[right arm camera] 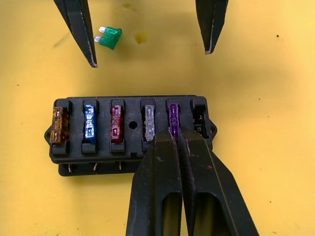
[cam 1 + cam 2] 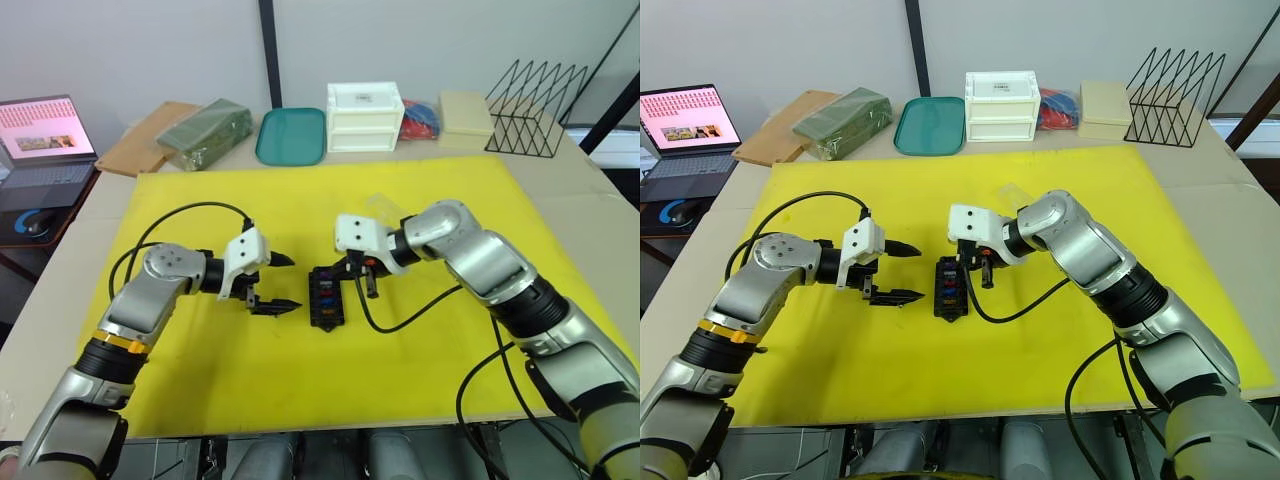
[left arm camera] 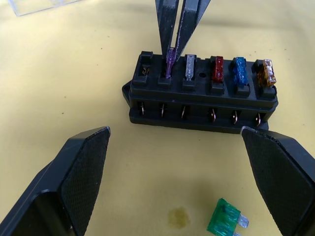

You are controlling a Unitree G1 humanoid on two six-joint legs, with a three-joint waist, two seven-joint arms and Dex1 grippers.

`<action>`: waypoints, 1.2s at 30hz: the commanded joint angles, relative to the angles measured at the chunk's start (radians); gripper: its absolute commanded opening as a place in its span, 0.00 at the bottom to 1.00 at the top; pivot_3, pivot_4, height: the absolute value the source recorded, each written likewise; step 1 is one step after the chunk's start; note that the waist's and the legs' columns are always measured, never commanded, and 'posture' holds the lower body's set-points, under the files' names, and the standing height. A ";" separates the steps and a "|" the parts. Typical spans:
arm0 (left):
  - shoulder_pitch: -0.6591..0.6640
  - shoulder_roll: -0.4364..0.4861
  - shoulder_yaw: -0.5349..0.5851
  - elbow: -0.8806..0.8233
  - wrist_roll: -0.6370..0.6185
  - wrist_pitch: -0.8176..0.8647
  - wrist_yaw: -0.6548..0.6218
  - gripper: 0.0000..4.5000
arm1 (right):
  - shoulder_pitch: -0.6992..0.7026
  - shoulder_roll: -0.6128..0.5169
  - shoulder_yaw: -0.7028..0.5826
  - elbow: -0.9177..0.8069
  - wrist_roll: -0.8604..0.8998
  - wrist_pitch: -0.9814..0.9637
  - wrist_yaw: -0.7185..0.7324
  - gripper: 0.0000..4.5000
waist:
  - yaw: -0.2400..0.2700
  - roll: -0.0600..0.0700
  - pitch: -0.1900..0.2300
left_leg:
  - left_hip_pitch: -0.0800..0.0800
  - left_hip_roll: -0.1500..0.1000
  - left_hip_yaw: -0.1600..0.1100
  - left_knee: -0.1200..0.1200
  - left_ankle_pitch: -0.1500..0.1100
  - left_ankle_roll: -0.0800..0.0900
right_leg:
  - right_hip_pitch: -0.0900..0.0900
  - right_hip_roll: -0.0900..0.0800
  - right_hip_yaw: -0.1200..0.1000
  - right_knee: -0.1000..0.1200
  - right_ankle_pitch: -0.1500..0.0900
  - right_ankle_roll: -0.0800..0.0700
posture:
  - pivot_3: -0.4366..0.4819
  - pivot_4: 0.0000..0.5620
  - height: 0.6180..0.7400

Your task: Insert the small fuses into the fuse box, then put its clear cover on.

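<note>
We count one fuse box [image 1: 130, 129] carrying five fuses in a row: one tan [image 1: 58, 124], one blue [image 1: 89, 121], one red [image 1: 116, 123], one pale clear [image 1: 148, 123] and one purple [image 1: 173, 118]. One slot [image 1: 199, 118] at the row's end holds no fuse. One green fuse [image 1: 110, 37] lies loose on the yellow mat [image 1: 266, 98]. We see one clear cover [image 3: 34, 5], and two claws, left [image 2: 277, 282] and right [image 2: 366, 277].
</note>
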 commanded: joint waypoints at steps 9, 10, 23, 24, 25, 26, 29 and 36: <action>0.004 -0.015 0.005 -0.024 0.008 -0.005 0.008 0.99 | -0.107 0.023 -0.025 -0.040 0.035 0.123 0.062 0.00 | -0.001 0.000 0.000 | 0.000 0.000 0.000 0.000 0.000 0.000 | 0.000 0.000 0.000 0.000 0.000 0.000 | 0.48 0.27 1.00; 0.004 -0.016 0.005 -0.024 0.009 -0.005 0.008 0.99 | -0.112 0.024 -0.021 -0.044 0.033 0.127 0.063 0.00 | -0.001 0.000 0.000 | 0.000 0.000 0.000 0.000 0.000 0.000 | 0.000 0.000 0.000 0.000 0.000 0.000 | 0.48 0.27 1.00; 0.019 -0.017 0.007 -0.028 0.021 -0.015 0.008 0.99 | -0.121 0.015 0.049 -0.029 -0.066 0.076 0.075 0.00 | -0.001 0.000 0.000 | 0.000 0.000 0.000 0.000 0.000 0.000 | 0.000 0.000 0.000 0.000 0.000 0.000 | 0.48 0.27 1.00; 0.020 -0.016 0.008 -0.029 0.021 -0.014 0.008 0.99 | -0.121 0.017 0.048 -0.028 -0.069 0.074 0.074 0.00 | -0.001 0.000 0.000 | 0.000 0.000 0.000 0.000 0.000 0.000 | 0.000 0.000 0.000 0.000 0.000 0.000 | 0.48 0.27 1.00; 0.021 -0.016 0.008 -0.030 0.021 -0.015 0.008 0.99 | -0.121 0.019 0.047 -0.027 -0.071 0.073 0.074 0.00 | -0.001 0.000 0.000 | 0.000 0.000 0.000 0.000 0.000 0.000 | 0.000 0.000 0.000 0.000 0.000 0.000 | 0.48 0.27 1.00; 0.022 -0.015 0.008 -0.031 0.021 -0.015 0.008 0.99 | -0.122 0.020 0.046 -0.025 -0.073 0.070 0.074 0.00 | -0.001 0.000 0.000 | 0.000 0.000 0.000 0.000 0.000 0.000 | 0.000 0.000 0.000 0.000 0.000 0.000 | 0.48 0.27 1.00; 0.024 -0.015 0.008 -0.033 0.021 -0.016 0.007 0.99 | -0.123 0.024 0.043 -0.020 -0.076 0.070 0.073 0.00 | -0.001 0.000 0.000 | 0.000 0.000 0.000 0.000 0.000 0.000 | 0.000 0.000 0.000 0.000 0.000 0.000 | 0.48 0.27 1.00; 0.028 -0.014 0.006 -0.035 0.022 -0.015 0.004 0.99 | -0.145 0.026 0.022 -0.018 -0.062 0.084 0.084 0.00 | -0.001 0.000 0.000 | 0.000 0.000 0.000 0.000 0.000 0.000 | 0.000 0.000 0.000 0.000 0.000 0.000 | 0.48 0.27 1.00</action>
